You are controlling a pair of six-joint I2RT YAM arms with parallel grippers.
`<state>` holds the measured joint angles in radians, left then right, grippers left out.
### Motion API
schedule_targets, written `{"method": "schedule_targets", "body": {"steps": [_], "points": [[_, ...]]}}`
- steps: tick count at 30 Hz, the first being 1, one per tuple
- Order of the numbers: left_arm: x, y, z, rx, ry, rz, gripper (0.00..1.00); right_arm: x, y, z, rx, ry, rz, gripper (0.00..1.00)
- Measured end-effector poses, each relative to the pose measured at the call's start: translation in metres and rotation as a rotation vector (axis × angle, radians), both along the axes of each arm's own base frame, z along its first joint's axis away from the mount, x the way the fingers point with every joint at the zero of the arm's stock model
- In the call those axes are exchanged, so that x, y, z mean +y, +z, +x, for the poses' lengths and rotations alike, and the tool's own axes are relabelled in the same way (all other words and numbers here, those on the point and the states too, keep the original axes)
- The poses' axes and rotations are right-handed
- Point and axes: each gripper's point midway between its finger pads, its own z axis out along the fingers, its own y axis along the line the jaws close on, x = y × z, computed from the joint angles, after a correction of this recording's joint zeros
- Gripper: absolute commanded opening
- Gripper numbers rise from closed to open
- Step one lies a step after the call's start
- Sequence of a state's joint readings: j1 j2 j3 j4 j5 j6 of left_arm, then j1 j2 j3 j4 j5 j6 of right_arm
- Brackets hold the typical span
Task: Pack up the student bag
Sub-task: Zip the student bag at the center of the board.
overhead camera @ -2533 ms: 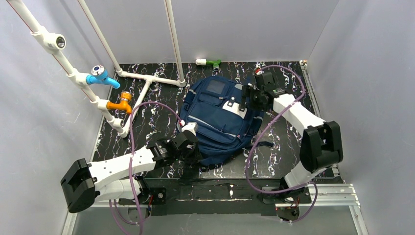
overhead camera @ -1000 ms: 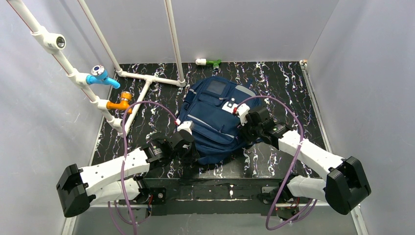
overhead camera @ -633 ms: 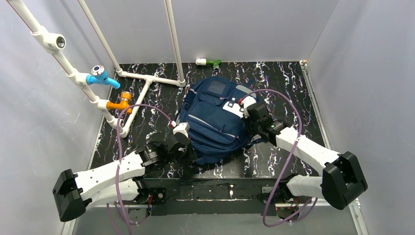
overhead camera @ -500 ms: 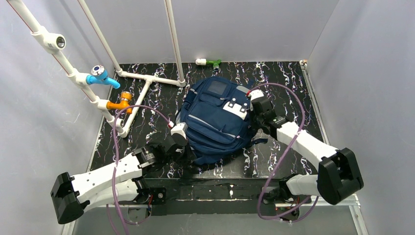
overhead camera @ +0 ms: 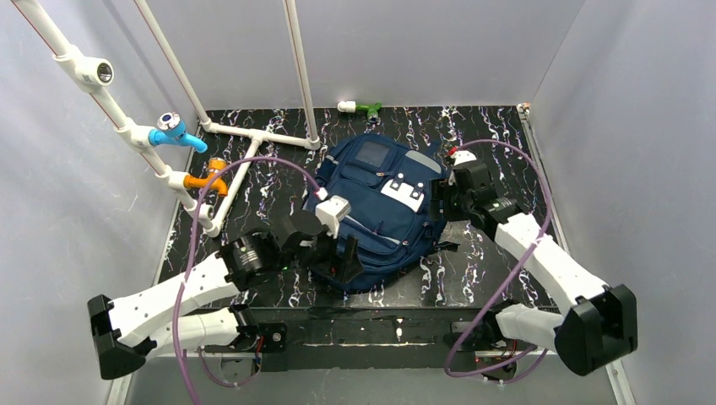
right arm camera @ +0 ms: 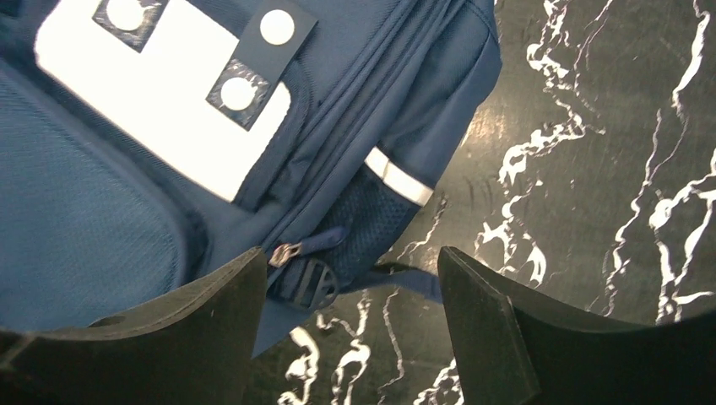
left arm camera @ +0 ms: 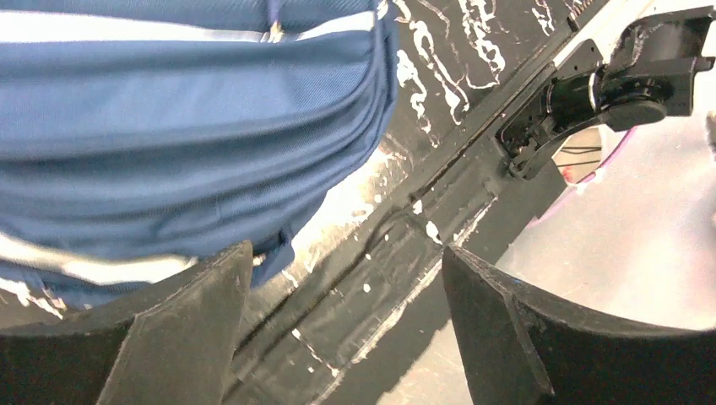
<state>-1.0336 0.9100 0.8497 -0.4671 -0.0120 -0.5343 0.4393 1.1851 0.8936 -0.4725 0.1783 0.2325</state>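
The student bag (overhead camera: pixel 380 211), a navy backpack with a white patch (overhead camera: pixel 405 192), lies flat in the middle of the black marbled table. My left gripper (overhead camera: pixel 340 256) hangs over the bag's near left corner, open, with only the bag's edge (left arm camera: pixel 169 126) and the table's front rail between its fingers. My right gripper (overhead camera: pixel 441 201) stands open at the bag's right side. In the right wrist view the patch (right arm camera: pixel 160 110), a zip pull (right arm camera: pixel 285 251) and a strap buckle (right arm camera: pixel 308 283) lie just ahead of its gripper (right arm camera: pixel 350 329). Neither gripper holds anything.
A white pipe frame (overhead camera: pixel 253 135) with a blue valve (overhead camera: pixel 173 131) and an orange valve (overhead camera: pixel 211 179) fills the left and back left. A green and white fitting (overhead camera: pixel 359 107) lies at the back wall. Grey walls enclose the table on three sides.
Both grippers have opened. The left one has come up and right over the bag's near corner; the right one has moved toward the front at the bag's right side. The bag shifted slightly toward the front.
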Motion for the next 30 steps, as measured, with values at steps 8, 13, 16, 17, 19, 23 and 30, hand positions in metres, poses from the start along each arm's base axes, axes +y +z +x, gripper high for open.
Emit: {"method": "schedule_targets", "body": {"steps": [8,13,16,17,19,23,30], "points": [[-0.057,-0.022,0.004,-0.261,-0.337,0.261,0.82,-0.001,0.024,-0.025,-0.044,-0.085,0.154,0.86],[-0.069,-0.069,0.008,-0.385,-0.432,0.491,0.66,-0.003,0.017,-0.035,-0.031,-0.125,0.191,0.86],[-0.061,-0.081,0.034,-0.467,-0.346,0.644,0.40,-0.004,0.016,-0.039,-0.023,-0.142,0.207,0.86],[-0.059,-0.082,0.042,-0.488,-0.304,0.692,0.36,-0.004,0.016,-0.040,-0.023,-0.146,0.213,0.86],[-0.056,-0.078,0.053,-0.530,-0.250,0.756,0.07,-0.004,0.016,-0.043,-0.021,-0.153,0.229,0.86],[-0.055,-0.036,0.082,-0.640,-0.145,0.807,0.00,-0.003,0.011,-0.052,-0.005,-0.149,0.252,0.81],[-0.060,0.069,0.115,-0.738,-0.038,0.656,0.00,0.026,-0.006,-0.072,-0.056,0.142,0.322,0.61]]}}
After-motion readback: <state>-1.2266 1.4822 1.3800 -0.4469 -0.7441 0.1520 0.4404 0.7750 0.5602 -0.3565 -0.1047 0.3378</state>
